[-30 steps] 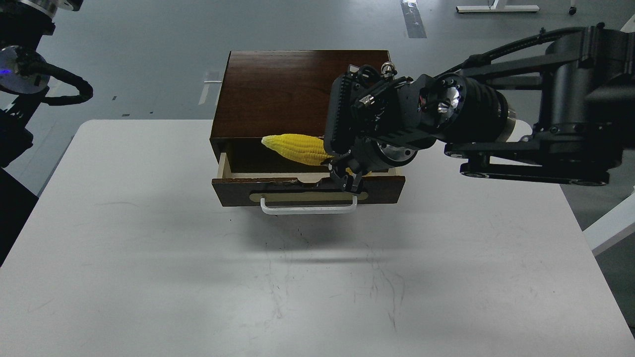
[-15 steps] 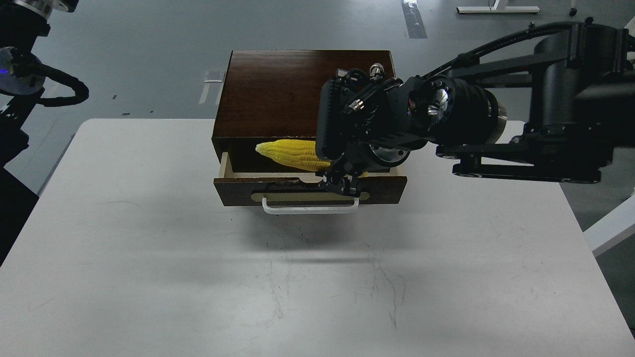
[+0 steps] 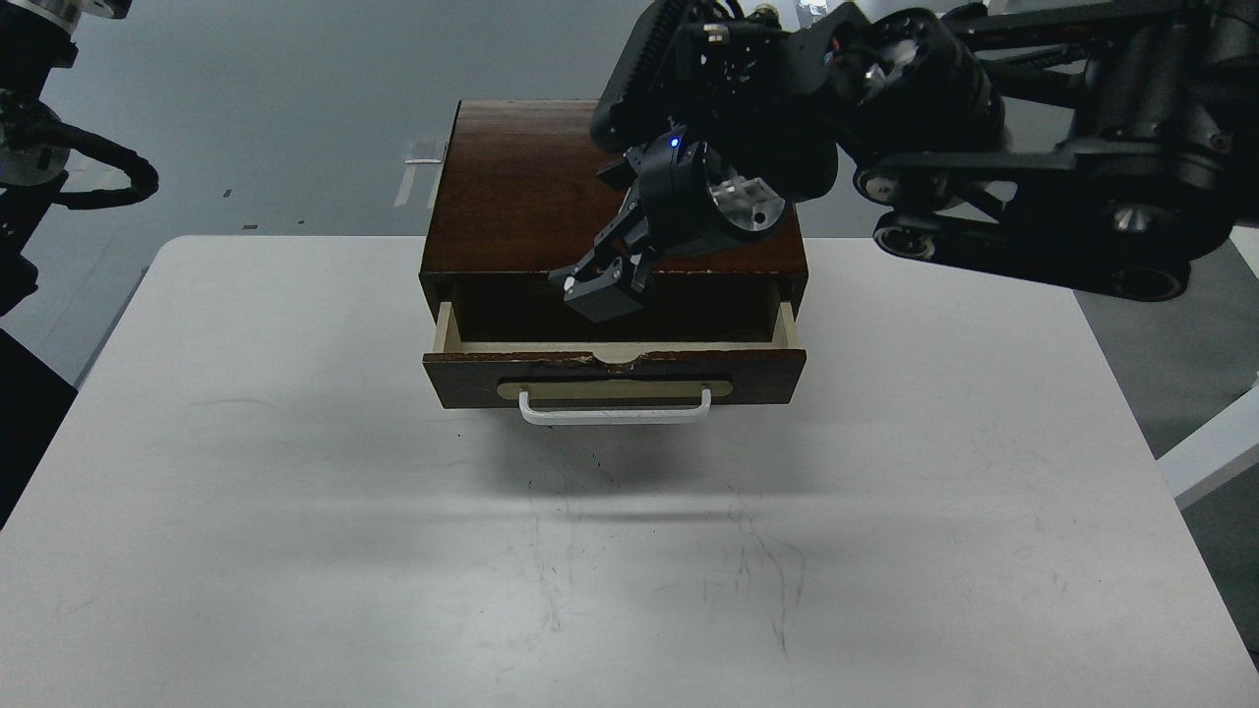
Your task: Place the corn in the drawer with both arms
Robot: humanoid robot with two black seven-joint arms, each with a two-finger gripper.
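The dark brown drawer (image 3: 462, 376) stands pulled out of its wooden box (image 3: 526, 182), with its white bar handle (image 3: 615, 417) facing me. The corn is hidden; only dark shadow shows inside the drawer. My right arm comes in from the upper right, and its gripper (image 3: 602, 287) hangs above the drawer's opening, near the box's front edge. Its fingers look parted and hold nothing. Of my left arm (image 3: 44, 147) only thick upper parts show at the far left edge; its gripper is out of view.
The box sits at the far middle of a white table (image 3: 295, 492). The right arm's bulky links (image 3: 1033, 197) hang over the table's far right part. Grey floor lies beyond the table.
The corn was held in the right gripper over the drawer; now it no longer shows. The right gripper has let go, lifted up and swung back over the box.
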